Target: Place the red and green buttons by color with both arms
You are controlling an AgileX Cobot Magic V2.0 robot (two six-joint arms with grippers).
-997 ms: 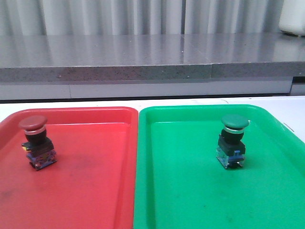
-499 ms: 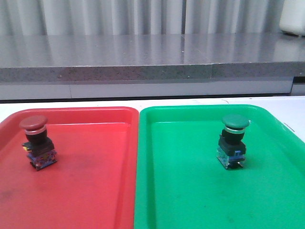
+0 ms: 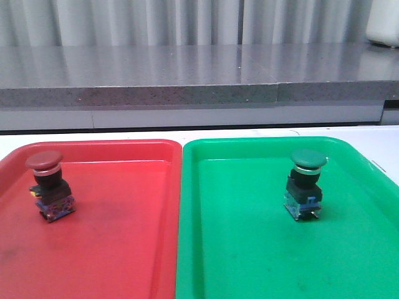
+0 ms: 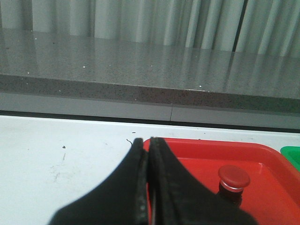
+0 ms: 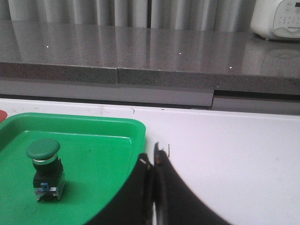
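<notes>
Premises: an indoor robot test station, laboratory-like in character. A plain white bench point(image 3: 262, 132) carries a red tray point(image 3: 118, 249) and a green tray point(image 3: 249, 261) set edge to edge. At 12 o'clock runs a long grey speckled stone-look counter point(image 3: 187, 75), backed by pale pleated curtains point(image 3: 187, 22). At 2 o'clock on the counter stands a white appliance point(image 5: 276, 18), type undetermined.

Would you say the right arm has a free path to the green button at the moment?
Probably yes: the green button stands alone and upright in the green tray, nothing near it, though the right gripper has its jaws shut.
</notes>
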